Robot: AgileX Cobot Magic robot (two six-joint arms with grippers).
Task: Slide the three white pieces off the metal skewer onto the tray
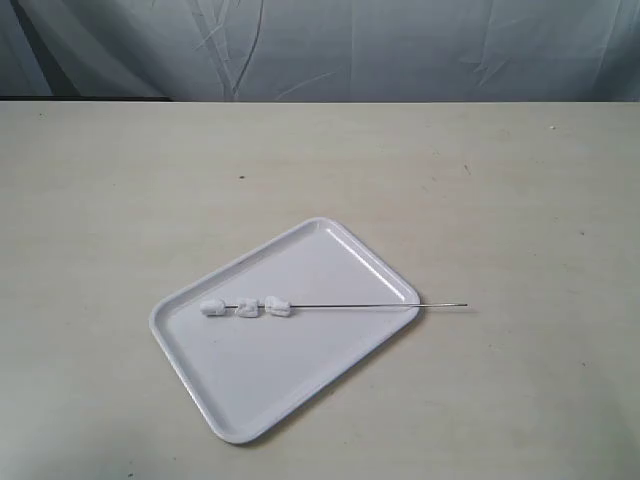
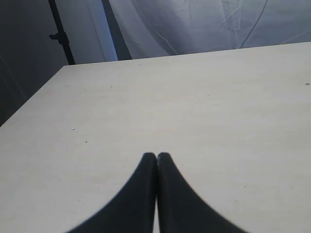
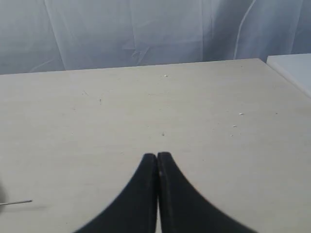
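Observation:
A glossy white tray (image 1: 300, 390) lies slantwise on the pale table. Across it rests the thin metal skewer (image 1: 360, 306), its bare end sticking out past the tray's right rim. Three white pieces (image 1: 246, 307) are threaded side by side near its left end, over the tray. Neither gripper shows in the exterior view. In the left wrist view my left gripper (image 2: 156, 155) is shut and empty above bare tabletop. My right gripper (image 3: 156, 155) is shut and empty too; the skewer tip (image 3: 17, 202) pokes in at that view's edge.
The table's far edge meets a grey-blue cloth backdrop (image 1: 320, 50). A black stand pole (image 2: 60, 34) rises beyond one table corner in the left wrist view. A white surface (image 3: 291, 70) sits beside the table in the right wrist view.

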